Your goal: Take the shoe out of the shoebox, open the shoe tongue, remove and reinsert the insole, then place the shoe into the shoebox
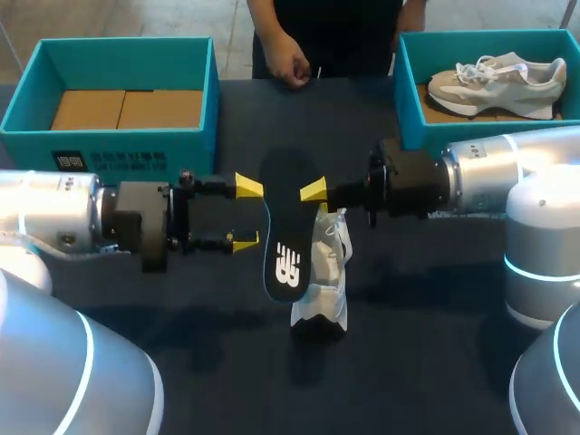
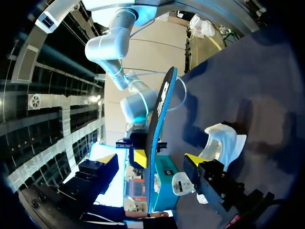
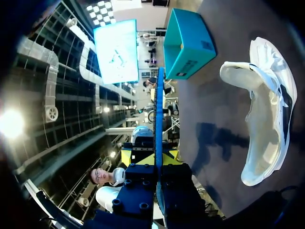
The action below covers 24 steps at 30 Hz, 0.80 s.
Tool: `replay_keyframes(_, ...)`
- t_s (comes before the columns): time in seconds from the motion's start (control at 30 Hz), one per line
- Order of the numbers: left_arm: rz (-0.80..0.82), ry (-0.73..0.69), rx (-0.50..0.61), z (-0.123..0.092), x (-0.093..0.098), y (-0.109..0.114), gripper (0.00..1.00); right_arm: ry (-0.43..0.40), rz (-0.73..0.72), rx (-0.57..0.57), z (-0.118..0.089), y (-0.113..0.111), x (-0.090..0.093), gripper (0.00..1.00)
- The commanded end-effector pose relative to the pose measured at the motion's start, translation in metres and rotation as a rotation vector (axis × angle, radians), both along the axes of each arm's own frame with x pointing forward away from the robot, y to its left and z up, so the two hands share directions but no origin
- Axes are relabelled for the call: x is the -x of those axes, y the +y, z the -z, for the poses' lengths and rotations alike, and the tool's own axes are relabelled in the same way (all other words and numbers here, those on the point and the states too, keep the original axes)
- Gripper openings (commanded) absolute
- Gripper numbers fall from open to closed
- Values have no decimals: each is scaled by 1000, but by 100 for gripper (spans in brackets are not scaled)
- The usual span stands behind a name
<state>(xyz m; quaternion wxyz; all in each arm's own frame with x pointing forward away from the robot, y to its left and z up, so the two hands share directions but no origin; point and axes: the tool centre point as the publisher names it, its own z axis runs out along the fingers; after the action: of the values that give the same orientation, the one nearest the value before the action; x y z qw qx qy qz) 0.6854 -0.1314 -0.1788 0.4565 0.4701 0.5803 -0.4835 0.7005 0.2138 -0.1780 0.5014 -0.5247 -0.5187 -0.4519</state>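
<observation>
Shoe [image 1: 328, 272], white, lies on the surface [image 1: 417, 317] mid-way between the arms, just below and beside the R tool [image 1: 308, 192]. R tool comes in from the right w/ fingers clamped on the insole [image 1: 285, 231]. In the R wrist view the insole [image 3: 158, 119] runs edge-on straight out between the fingers, gripped from both sides. It's black w/ a white logo and is held flat, long axis toward the robot, well above the shoe. L tool [image 1: 245, 214] sits just left of the insole, fingers apart, nothing gripped, yellow tips pointing at it. L box [image 1: 109, 145], teal, at far left holds cardboard [image 1: 127, 109]. R box [image 1: 412, 91], teal, at far right holds a 2nd shoe [image 1: 498, 82]. A person's hand [image 1: 290, 63] is at the far edge of the surface, between the boxes.
</observation>
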Motion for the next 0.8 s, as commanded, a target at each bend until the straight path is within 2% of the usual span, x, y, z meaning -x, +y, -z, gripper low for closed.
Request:
replay_keyframes(0.03, -27, -9, 66, 6, -1, -5, 79, 0, 5, 0, -1, 4, 3, 0)
replay_keyframes(0.17, -38, -17, 78, 8, -5, -8, 64, 0, 2, -7, -2, 6, 5, 0)
replay_keyframes(0.2, -41, -21, 83, 8, -6, -9, 64, 1, -2, -10, -2, 7, 5, 0)
replay_keyframes(0.3, -49, -28, 90, 9, -7, -12, 55, 1, -11, -16, -2, 9, 5, 0)
replay_keyframes(0.33, -50, -27, 92, 10, -8, -13, 49, 1, -13, -17, -2, 10, 5, 0)
replay_keyframes(0.67, -53, -26, 100, 11, -10, -22, 41, 8, -25, -21, 1, 11, 8, 0)
replay_keyframes(0.8, -47, -26, 99, 12, -10, -24, 33, 13, -33, -21, 3, 13, 8, 0)
